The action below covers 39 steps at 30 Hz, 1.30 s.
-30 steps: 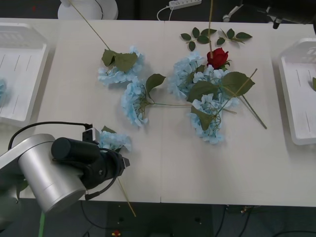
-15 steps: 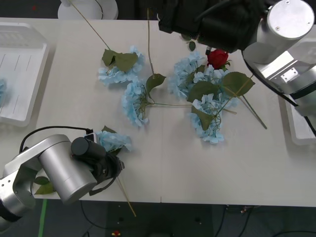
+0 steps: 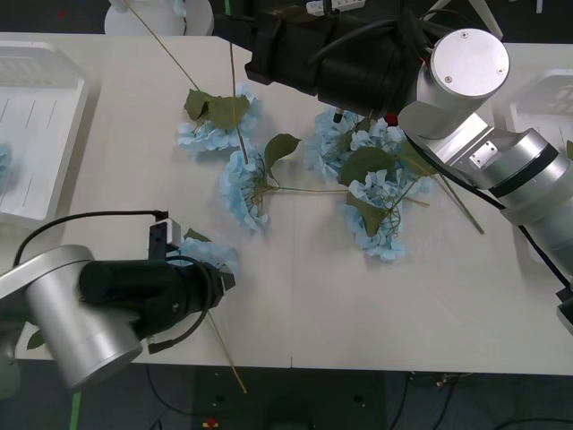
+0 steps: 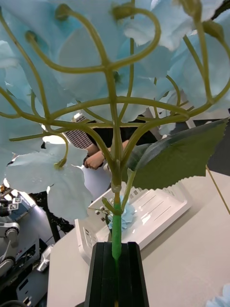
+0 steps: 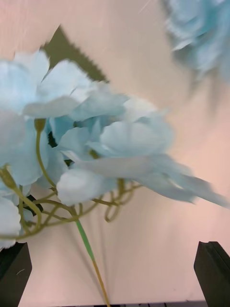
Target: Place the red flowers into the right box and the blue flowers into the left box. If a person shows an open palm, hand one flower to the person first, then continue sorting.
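The right hand (image 4: 114, 273), its black fingers pressed together on a thin green stem, holds a blue flower (image 4: 96, 72) upright, the pale papery petals fanning above branching yellow-green stalks and one toothed leaf. From the front, that arm reaches across the far side of the white desk (image 3: 358, 305). The left hand (image 5: 115, 276) stands wide open near the desk's front edge, its two black fingers at either side of a fluffy blue cluster (image 3: 204, 254) lying on the desk, touching nothing. More blue flowers (image 3: 243, 186) lie scattered mid-desk with broad green leaves, and a sliver of a red flower (image 3: 390, 118) shows under the right arm. The left box (image 3: 40, 134), a shallow white slotted basket, holds a blue bloom at its outer edge; the right box (image 3: 542, 98) sits opposite.
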Each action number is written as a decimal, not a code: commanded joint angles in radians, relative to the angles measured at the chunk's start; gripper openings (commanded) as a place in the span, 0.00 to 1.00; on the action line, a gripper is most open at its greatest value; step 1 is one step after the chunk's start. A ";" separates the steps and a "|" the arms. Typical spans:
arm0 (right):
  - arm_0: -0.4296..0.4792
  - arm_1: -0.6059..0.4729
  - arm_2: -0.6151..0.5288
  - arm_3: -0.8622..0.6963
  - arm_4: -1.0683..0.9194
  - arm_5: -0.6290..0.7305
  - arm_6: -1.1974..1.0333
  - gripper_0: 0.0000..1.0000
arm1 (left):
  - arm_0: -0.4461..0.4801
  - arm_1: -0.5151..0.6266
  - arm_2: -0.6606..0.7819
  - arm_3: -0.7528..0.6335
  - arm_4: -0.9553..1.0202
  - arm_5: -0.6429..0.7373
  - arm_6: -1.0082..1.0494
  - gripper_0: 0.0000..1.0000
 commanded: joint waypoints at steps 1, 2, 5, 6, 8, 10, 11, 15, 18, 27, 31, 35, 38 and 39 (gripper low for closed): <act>-0.063 0.025 0.032 -0.034 -0.009 -0.030 0.016 0.00 | 0.176 0.127 0.198 -0.207 0.074 -0.068 -0.080 1.00; -0.063 0.027 0.032 -0.035 -0.009 -0.030 0.015 0.00 | 0.208 0.131 0.252 -0.239 0.094 -0.080 -0.107 1.00; -0.064 0.025 0.032 -0.034 -0.009 -0.030 0.013 0.00 | 0.278 0.123 0.401 -0.284 0.180 -0.180 -0.176 1.00; -0.063 0.025 0.032 -0.034 -0.009 -0.030 0.015 0.00 | 0.283 0.117 0.424 -0.285 0.198 -0.207 -0.187 1.00; -0.063 0.027 0.032 -0.034 -0.009 -0.032 0.013 0.00 | 0.289 0.090 0.482 -0.278 0.241 -0.278 -0.227 1.00; -0.063 0.027 0.032 -0.034 -0.009 -0.039 0.015 0.00 | 0.262 0.062 0.504 -0.261 0.272 -0.333 -0.267 1.00; -0.064 0.027 0.032 -0.034 -0.009 -0.039 0.015 0.00 | 0.248 0.051 0.504 -0.253 0.272 -0.356 -0.279 1.00; -0.063 0.025 0.032 -0.034 -0.009 -0.039 0.013 0.00 | 0.191 0.008 0.501 -0.224 0.234 -0.441 -0.301 1.00; -0.063 0.024 0.032 -0.034 -0.009 -0.039 0.013 0.00 | 0.130 -0.005 0.481 -0.206 0.234 -0.450 -0.301 1.00; -0.063 0.022 0.032 -0.034 -0.009 -0.041 0.009 0.00 | -0.021 -0.091 0.439 -0.100 0.140 -0.450 -0.290 1.00; -0.063 0.022 0.032 -0.034 -0.009 -0.041 0.009 0.00 | -0.097 -0.127 0.378 -0.020 0.074 -0.450 -0.284 1.00; -0.063 0.021 0.032 -0.034 -0.007 -0.045 0.007 0.00 | -0.156 -0.162 0.338 0.058 0.025 -0.460 -0.279 1.00; -0.063 0.022 0.032 -0.034 -0.007 -0.049 0.007 0.00 | -0.203 -0.188 0.304 0.127 0.008 -0.482 -0.276 1.00; -0.063 0.021 0.032 -0.034 -0.009 -0.050 0.007 0.00 | -0.215 -0.194 0.295 0.141 0.002 -0.487 -0.276 1.00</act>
